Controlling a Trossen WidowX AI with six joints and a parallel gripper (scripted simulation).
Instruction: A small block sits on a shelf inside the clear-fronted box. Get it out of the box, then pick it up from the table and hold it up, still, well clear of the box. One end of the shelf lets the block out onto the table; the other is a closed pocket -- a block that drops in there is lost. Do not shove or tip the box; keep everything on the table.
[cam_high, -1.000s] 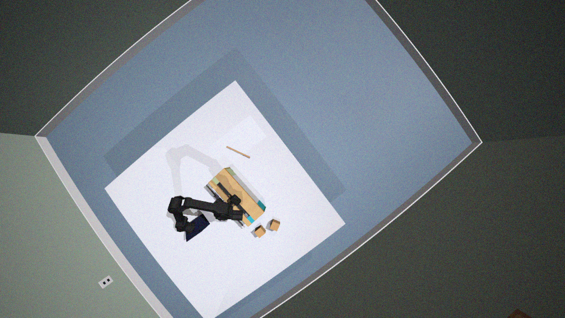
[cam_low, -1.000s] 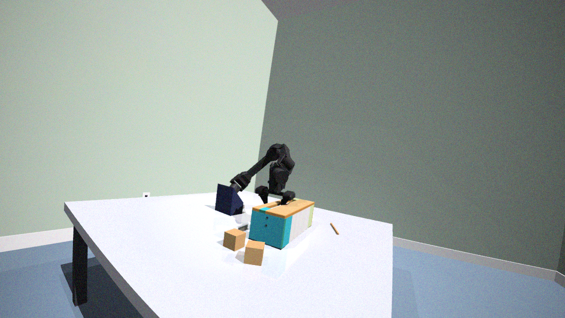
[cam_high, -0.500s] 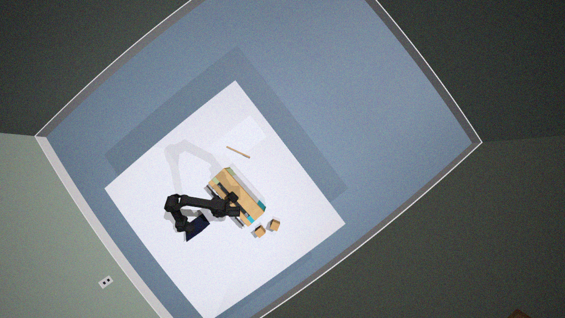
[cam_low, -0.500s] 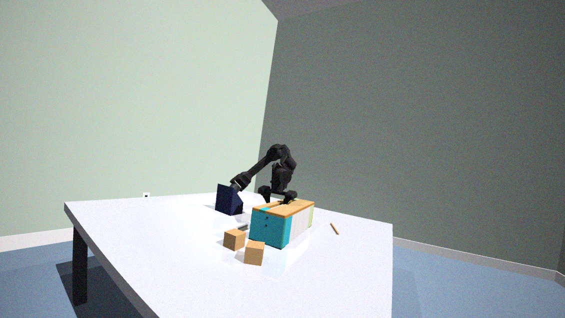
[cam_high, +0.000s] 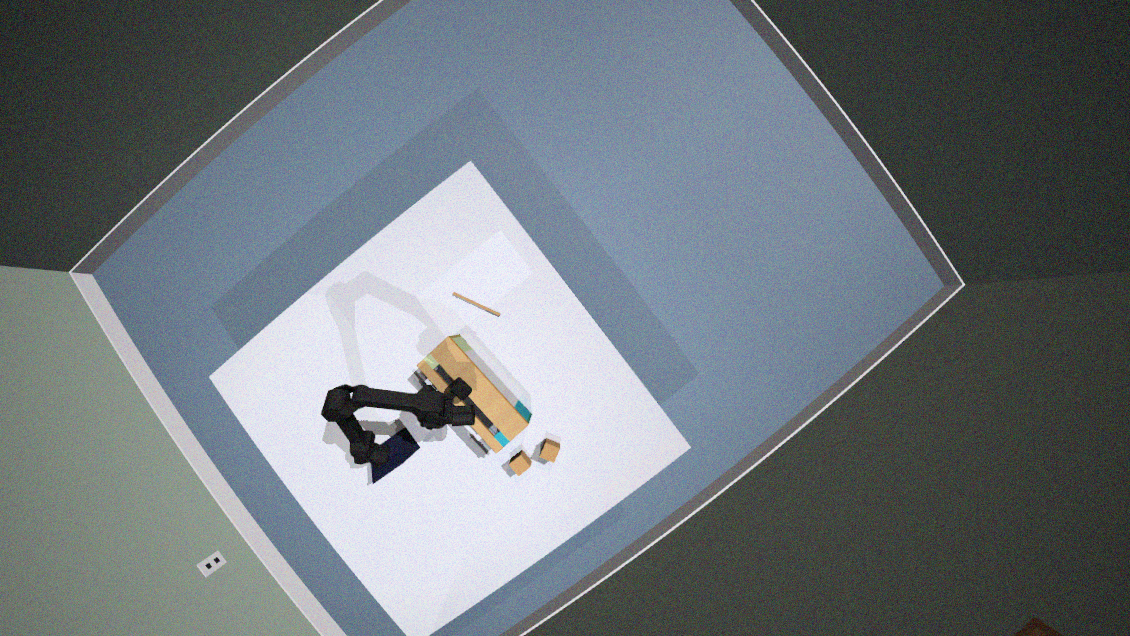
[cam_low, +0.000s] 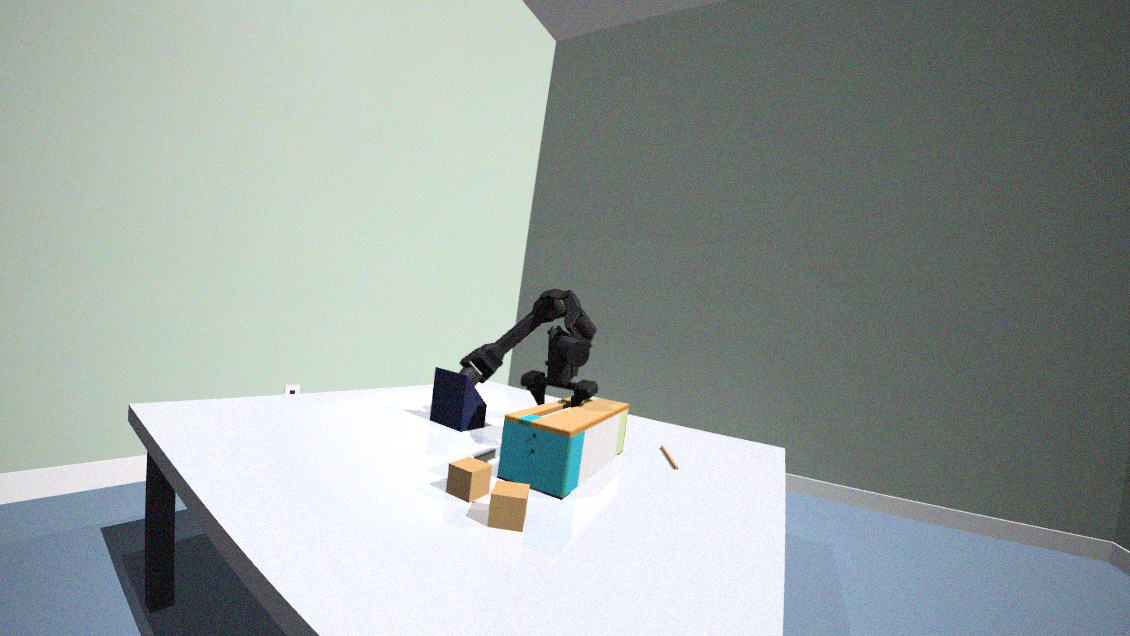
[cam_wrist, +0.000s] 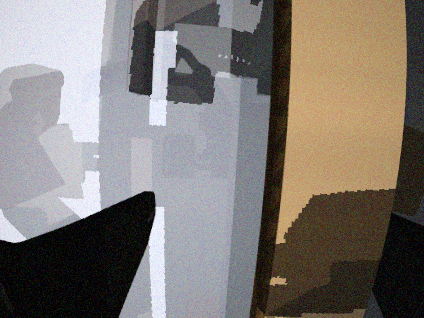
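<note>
The box (cam_high: 488, 395) (cam_low: 553, 458) (cam_wrist: 347, 114) has a tan top, a teal end and a pale green end, and stands in the middle of the white table (cam_high: 442, 537) (cam_low: 332, 505). A dark slot (cam_wrist: 276, 147) runs along the top near the arm's side. My gripper (cam_high: 462, 401) (cam_low: 559, 392) (cam_wrist: 252, 207) is open and empty, just above the box top, with its fingers on either side of that long edge. In the wrist view only grey shapes show through the clear side. I cannot make out the small block in any view.
Two tan cubes (cam_high: 519, 462) (cam_high: 548, 449) (cam_low: 468, 478) (cam_low: 508, 505) sit on the table just off the teal end. A thin tan stick (cam_high: 476, 304) (cam_low: 668, 456) lies beyond the box. The arm's dark blue base (cam_high: 393, 454) (cam_low: 456, 398) stands beside the box.
</note>
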